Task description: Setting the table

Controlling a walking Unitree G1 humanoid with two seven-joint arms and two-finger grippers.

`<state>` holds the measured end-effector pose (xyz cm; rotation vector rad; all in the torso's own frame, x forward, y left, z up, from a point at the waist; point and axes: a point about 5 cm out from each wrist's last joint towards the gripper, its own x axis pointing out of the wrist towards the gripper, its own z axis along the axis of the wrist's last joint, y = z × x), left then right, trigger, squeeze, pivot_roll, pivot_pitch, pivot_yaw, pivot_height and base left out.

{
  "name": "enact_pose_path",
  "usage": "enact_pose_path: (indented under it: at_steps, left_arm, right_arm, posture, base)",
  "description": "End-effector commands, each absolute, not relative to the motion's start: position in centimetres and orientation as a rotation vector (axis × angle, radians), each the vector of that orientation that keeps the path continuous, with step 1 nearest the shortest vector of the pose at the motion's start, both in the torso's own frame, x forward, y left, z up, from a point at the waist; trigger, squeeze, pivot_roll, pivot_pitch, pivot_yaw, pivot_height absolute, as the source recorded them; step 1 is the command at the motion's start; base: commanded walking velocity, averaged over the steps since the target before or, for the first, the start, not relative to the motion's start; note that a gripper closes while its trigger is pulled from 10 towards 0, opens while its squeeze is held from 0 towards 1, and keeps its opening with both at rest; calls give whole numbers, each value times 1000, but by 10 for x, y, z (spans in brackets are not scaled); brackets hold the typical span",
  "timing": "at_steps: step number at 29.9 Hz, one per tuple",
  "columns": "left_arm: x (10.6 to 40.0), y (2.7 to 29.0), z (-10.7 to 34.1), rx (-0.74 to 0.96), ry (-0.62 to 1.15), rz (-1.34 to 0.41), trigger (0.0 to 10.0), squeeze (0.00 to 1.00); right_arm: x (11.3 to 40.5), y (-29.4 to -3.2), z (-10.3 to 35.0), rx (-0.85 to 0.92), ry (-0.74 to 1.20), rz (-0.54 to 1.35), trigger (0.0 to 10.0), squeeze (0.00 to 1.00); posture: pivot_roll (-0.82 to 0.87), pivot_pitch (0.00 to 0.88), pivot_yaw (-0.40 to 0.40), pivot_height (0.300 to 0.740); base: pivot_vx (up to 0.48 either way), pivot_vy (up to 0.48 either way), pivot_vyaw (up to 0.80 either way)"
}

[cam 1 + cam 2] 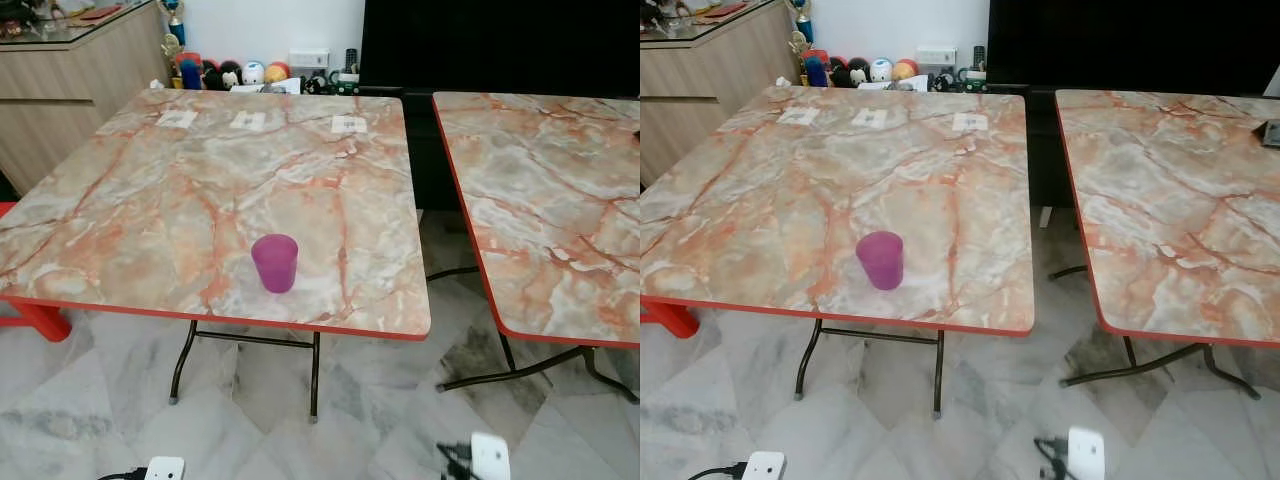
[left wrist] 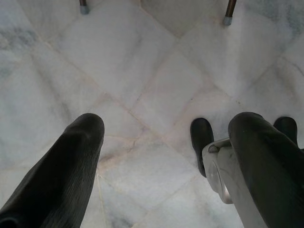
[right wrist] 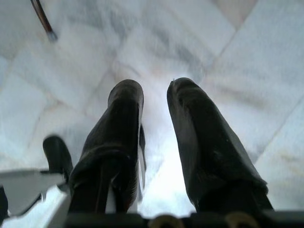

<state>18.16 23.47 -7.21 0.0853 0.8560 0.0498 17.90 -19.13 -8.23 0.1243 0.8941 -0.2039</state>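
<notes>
**Purple cup on a marbled folding table, both arms hanging idle**

A purple plastic cup [image 1: 275,262] stands upright, mouth up, in the lower centre of the head frame, on the near part of a square table [image 1: 150,200] with an orange-veined marble-pattern top and a red edge; the cup is close to the near edge, with bare tabletop around it. Three small white labels [image 1: 249,121] lie in a row near the table's far edge, at upper centre. A second table [image 1: 560,200] of the same pattern occupies the right of the frame, separated from the first by a gap; black folding legs [image 1: 313,375] carry both over a pale marble tiled floor [image 1: 80,400]. A wooden cabinet [image 1: 70,70] fills the upper left; a row of small toy figures [image 1: 230,72] lines the wall at upper centre.

Left gripper [image 2: 166,147] hangs over the floor, its black fingers [image 2: 71,166] wide apart, holding nothing; right gripper [image 3: 156,123] likewise points at the floor, its fingers [image 3: 199,142] separated by a narrow gap, empty.
</notes>
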Motion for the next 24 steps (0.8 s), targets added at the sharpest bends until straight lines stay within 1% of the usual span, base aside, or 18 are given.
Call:
enact_pose_path:
  at_steps: [1,2,5,11,24]
  left_arm:
    - [175,236,-75,82,875,61,10000,0]
    - [174,237,-75,83,876,61,10000,0]
    - [174,237,-75,86,878,58,10000,0]
    - [173,238,-75,92,881,50,10000,0]
    - [176,237,-74,86,873,56,10000,0]
  right_arm:
    - [168,-191,-88,123,923,-203,10000,0]
    - [162,-191,-91,118,949,-209,10000,0]
    - [157,-191,-94,125,966,-231,10000,0]
    - [153,-189,-96,145,977,-235,10000,0]
    - [148,-188,-98,133,1008,-220,10000,0]
  posture:
    - [-1,66,14,740]
    - [-2,62,16,740]
    - [-9,56,23,740]
    - [-8,54,25,740]
    - [-2,86,21,740]
  base:
    - [0,0,0]
    - [0,0,0]
    - [0,0,0]
    - [0,0,0]
    - [0,0,-779]
